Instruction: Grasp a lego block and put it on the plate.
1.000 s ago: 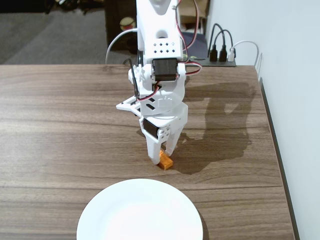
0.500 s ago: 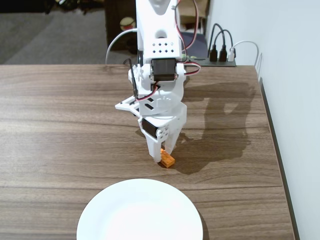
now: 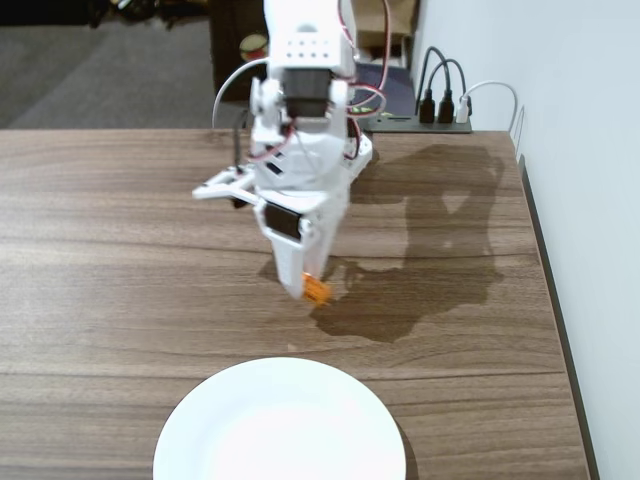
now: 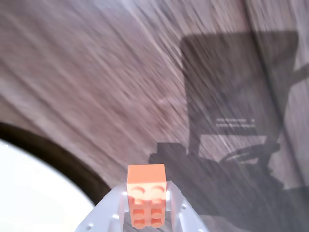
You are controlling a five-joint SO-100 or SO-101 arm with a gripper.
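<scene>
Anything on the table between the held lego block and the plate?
No. In the fixed view, only bare wood table separates the lego block, clamped in the end effector, from the plate.

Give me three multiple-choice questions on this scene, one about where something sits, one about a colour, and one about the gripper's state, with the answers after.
1. In the fixed view, where is the large round glossy white plate?
A. At the near edge of the wooden table, below the arm
B. Against the wall by the power strip
C. Under the gripper's tip

2. What colour is the small studded plastic lego block?
A. Blue
B. Orange
C. Green

3. What is the white two-finger gripper doing?
A. Standing open and empty
B. Resting flat on the plate
C. Closed on the block

Answers: 1 A, the plate fills the bottom middle of the fixed view; 2 B, the wrist view shows it orange; 3 C, the block sits between the fingers.
</scene>
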